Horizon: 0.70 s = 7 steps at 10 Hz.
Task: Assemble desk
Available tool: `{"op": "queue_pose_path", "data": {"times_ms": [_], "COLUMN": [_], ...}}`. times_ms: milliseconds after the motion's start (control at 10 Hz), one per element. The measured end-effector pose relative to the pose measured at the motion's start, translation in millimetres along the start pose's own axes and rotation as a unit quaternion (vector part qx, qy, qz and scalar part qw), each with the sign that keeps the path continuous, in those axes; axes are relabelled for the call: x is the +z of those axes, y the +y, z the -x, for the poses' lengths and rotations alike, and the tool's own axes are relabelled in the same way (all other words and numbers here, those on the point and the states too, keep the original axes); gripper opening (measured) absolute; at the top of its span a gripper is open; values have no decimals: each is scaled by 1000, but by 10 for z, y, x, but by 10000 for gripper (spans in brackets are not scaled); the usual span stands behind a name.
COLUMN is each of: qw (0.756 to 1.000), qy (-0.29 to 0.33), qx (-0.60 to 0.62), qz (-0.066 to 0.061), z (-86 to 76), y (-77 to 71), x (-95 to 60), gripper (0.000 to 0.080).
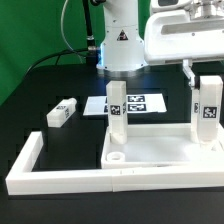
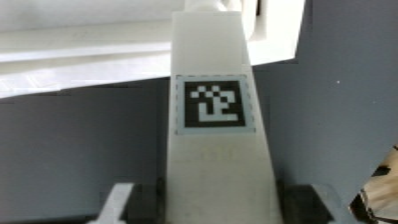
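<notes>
At the exterior view's right end of the desk top (image 1: 160, 150), we find the held leg (image 1: 208, 112) upright over a corner. The end effector (image 2: 214, 208) is pinching it: the wrist view shows a finger (image 2: 121, 204) pressed against each side of the block, clear of its tag. Whether its lower end is seated in the corner hole we cannot tell.

The desk top lies rim-up on the black bench (image 1: 40, 90), inside the border frame (image 1: 60, 181). A standing leg (image 1: 118, 112) is upright at the corner toward the exterior view's left. A loose leg (image 1: 62, 112) lies flat on the bench well apart, and the marker board (image 1: 135, 103) sits behind the tray.

We judge these parts to be light, stiff, smooth plastic, so slipping is the worry rather than breakage. A leg is best taken across its flat sides near one end, leaving the other end free for the hole. The top would want a grip on its rim.
</notes>
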<state>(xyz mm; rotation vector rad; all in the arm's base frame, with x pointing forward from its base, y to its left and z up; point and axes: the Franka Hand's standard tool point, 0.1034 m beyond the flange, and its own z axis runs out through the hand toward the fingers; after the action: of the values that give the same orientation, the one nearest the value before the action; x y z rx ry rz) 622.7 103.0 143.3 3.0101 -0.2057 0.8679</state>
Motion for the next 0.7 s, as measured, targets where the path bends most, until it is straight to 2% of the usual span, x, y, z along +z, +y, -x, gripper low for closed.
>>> {"op": "queue_pose_path", "data": {"times_ms": [500, 700], "qw": [1000, 1000], "qy": [3, 0], "qx": [-4, -2], "qz": [2, 3], "z": [-22, 18], "y": [-49, -82], "x": [103, 157], "gripper": [288, 288]}}
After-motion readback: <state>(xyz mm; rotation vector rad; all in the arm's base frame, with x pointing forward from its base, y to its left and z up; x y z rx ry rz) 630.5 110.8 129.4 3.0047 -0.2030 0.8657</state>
